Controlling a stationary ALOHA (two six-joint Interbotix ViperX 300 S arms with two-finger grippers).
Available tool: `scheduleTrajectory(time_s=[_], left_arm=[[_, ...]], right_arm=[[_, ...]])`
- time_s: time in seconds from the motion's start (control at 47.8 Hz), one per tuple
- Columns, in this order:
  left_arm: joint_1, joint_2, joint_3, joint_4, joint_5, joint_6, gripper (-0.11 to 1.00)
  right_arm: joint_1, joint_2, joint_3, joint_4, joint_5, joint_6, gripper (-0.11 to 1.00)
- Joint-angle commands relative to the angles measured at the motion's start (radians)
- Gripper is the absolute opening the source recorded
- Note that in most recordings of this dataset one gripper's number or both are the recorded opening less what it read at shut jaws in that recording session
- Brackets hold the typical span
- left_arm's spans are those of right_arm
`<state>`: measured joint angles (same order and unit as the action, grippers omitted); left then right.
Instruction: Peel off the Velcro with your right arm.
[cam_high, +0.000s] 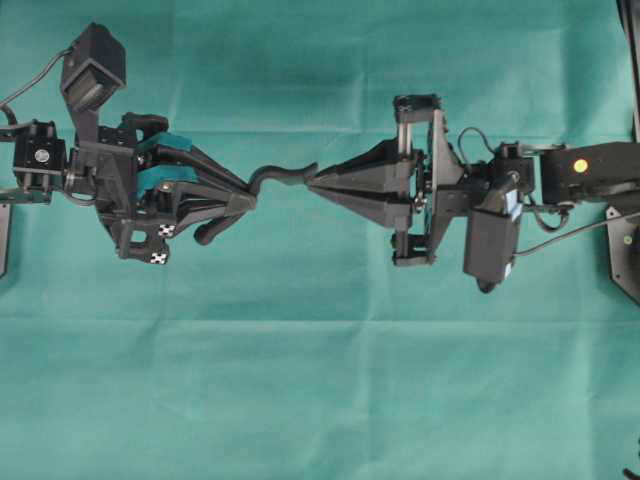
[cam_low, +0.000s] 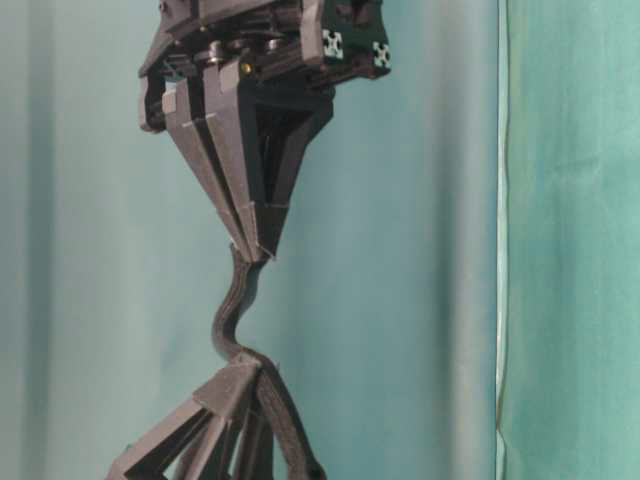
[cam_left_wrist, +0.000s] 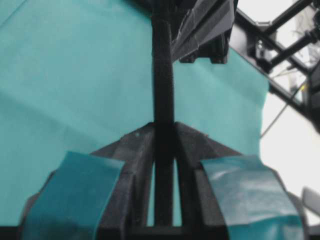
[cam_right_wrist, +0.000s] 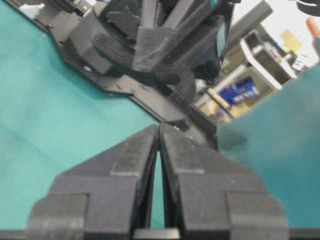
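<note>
A: The Velcro (cam_high: 285, 178) hangs in the air between both arms, light and floppy, already kinked. I'd say grab only the free layer's tip.

B: Yep, right gripper (cam_high: 314, 183) is pinching that end, left gripper (cam_high: 248, 196) clamps the other. Below is just the green cloth (cam_high: 320, 400); nothing seems in the way.

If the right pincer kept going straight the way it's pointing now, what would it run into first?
Most likely the left pincer. The right pincer points leftward at it in the overhead view, both shut on the Velcro strung between them. The strip would probably just buckle; height alignment is hard to judge.
</note>
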<state>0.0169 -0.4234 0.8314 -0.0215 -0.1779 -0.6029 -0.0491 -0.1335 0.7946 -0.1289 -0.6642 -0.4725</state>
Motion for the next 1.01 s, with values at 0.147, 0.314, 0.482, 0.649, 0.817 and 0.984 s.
scheduleTrajectory(time_s=[0.147, 0.314, 0.482, 0.649, 0.817, 0.984], left_arm=[[0.003, -0.008, -0.018, -0.002, -0.02, 0.0, 0.1], [0.003, -0.006, -0.018, -0.002, -0.02, 0.0, 0.1], [0.003, -0.006, -0.02, -0.002, -0.021, 0.0, 0.1], [0.003, -0.006, -0.02, -0.002, -0.021, 0.0, 0.1], [0.003, -0.006, -0.02, -0.002, -0.028, 0.0, 0.1], [0.003, -0.003, -0.02, -0.002, -0.038, 0.002, 0.1]], right_arm=[[0.017, 0.006, -0.048, 0.0, -0.011, 0.003, -0.09], [0.026, 0.026, -0.067, -0.002, -0.009, 0.003, -0.09], [0.037, 0.055, -0.091, 0.0, -0.006, 0.002, -0.09], [0.046, 0.075, -0.107, -0.002, 0.005, 0.002, -0.09], [0.054, 0.089, -0.12, 0.0, 0.023, 0.002, -0.09], [0.064, 0.106, -0.138, -0.002, 0.046, 0.002, -0.09]])
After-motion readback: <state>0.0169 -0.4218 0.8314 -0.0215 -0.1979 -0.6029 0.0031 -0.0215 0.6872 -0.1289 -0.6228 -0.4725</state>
